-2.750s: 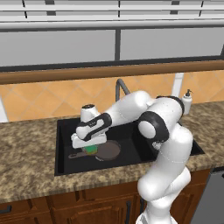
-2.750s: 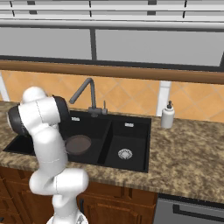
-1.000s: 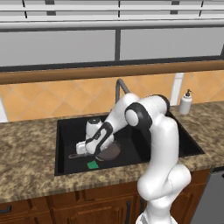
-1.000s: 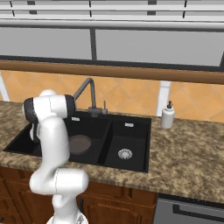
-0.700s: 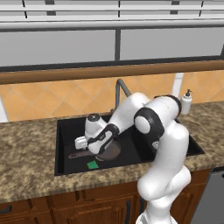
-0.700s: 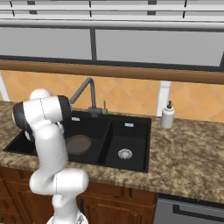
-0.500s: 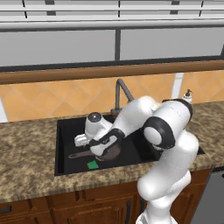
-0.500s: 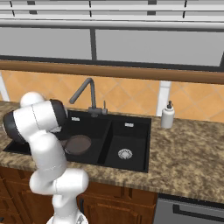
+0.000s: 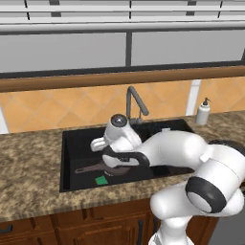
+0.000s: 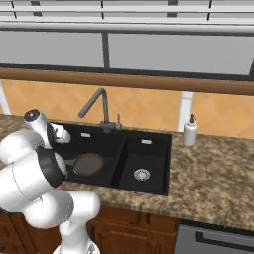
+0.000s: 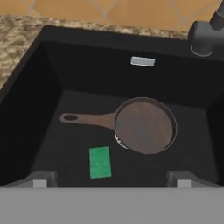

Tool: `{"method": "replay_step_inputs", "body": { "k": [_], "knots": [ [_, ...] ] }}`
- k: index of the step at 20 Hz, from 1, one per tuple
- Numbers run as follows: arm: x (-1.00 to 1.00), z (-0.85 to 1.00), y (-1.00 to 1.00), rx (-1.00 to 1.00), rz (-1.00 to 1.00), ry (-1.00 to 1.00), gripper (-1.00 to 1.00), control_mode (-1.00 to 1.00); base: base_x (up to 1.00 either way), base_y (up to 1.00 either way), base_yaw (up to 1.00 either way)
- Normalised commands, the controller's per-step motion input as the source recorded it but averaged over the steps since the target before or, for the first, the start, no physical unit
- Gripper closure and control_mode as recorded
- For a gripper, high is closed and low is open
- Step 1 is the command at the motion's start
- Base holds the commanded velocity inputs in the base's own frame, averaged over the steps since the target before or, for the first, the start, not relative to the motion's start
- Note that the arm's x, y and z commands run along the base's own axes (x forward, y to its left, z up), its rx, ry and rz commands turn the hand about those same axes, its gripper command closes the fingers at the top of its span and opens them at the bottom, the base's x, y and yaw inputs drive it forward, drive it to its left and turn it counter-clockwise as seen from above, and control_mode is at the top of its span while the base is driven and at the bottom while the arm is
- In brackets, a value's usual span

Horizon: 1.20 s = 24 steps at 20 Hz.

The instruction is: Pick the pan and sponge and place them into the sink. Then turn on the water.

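Note:
The black sink holds both things in its large left basin. On the basin floor lies the dark brown pan, its handle pointing left; it also shows in the side views as the pan and the pan, partly behind my arm. The green sponge lies flat just in front of the handle, apart from the pan, and is the sponge. My gripper hangs open above them, holding nothing. No water runs from the faucet.
A white soap dispenser stands on the granite counter right of the sink. The small right basin has a round metal drain. The faucet base stands at the back rim, close to my hand's right side. A tiled wall runs behind.
My hand has risen from low over the basin floor to above the sink, and the elbow has swung right. The sponge has gone from my gripper to the basin floor, and the pan has stayed where it lay.

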Motion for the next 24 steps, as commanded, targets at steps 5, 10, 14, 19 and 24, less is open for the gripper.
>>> {"method": "replay_step_inputs", "body": {
  "k": [5,10,14,19,24],
  "knots": [
    [-0.21,1.00,-0.38,0.00,0.00,0.00,-1.00,-1.00,0.00,0.00,0.00],
    [-0.29,0.88,-0.59,0.00,-0.01,0.12,-1.00,-1.00,0.00,0.00,0.00],
    [-0.07,0.22,-0.76,0.08,-0.02,0.10,-1.00,-1.00,0.00,0.00,0.00],
    [0.00,0.00,-0.85,0.20,0.00,0.01,-1.00,-1.00,0.00,0.00,0.00],
    [0.00,0.00,-0.90,0.19,0.00,0.02,-1.00,-1.00,0.00,0.00,0.00]
  ]
}}
